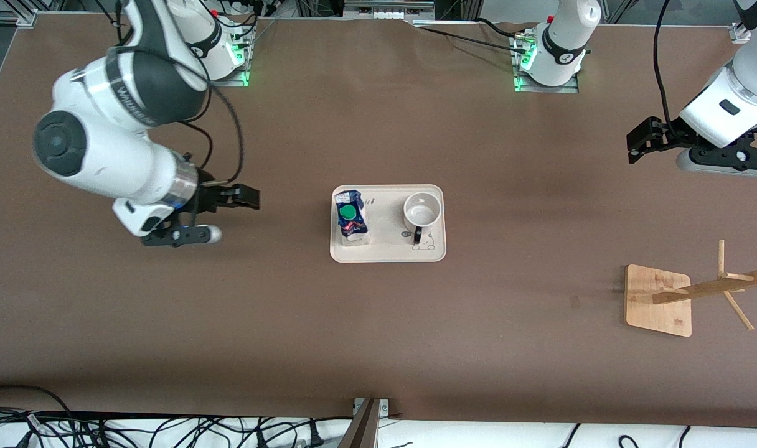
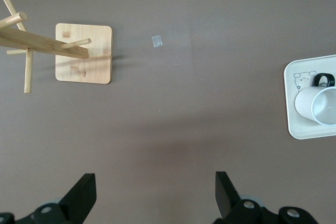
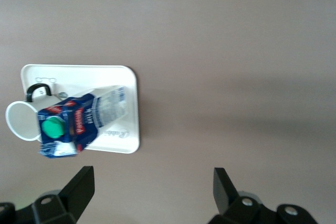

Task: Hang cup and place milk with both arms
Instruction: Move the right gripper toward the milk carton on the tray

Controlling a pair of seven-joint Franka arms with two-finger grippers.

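The white cup (image 1: pixel 422 210) stands upright on a cream tray (image 1: pixel 385 250) at mid-table, its black handle toward the front camera. The blue milk carton (image 1: pixel 350 215) with its green cap stands on the same tray, beside the cup toward the right arm's end. My right gripper (image 1: pixel 251 198) is open and empty over bare table toward the right arm's end. In the right wrist view the gripper (image 3: pixel 153 190) faces the milk (image 3: pixel 79 119), cup (image 3: pixel 21 120) and tray (image 3: pixel 94 74). My left gripper (image 1: pixel 634 144) is open and empty over bare table toward the left arm's end. The left wrist view shows the gripper (image 2: pixel 156 192), the cup (image 2: pixel 320 106) and the tray (image 2: pixel 292 109).
A wooden cup rack with a square base (image 1: pixel 658 300) and pegged pole (image 1: pixel 714 287) stands near the left arm's end, nearer the front camera than the tray; it also shows in the left wrist view (image 2: pixel 84 53). A small grey patch (image 2: pixel 156 41) lies beside it.
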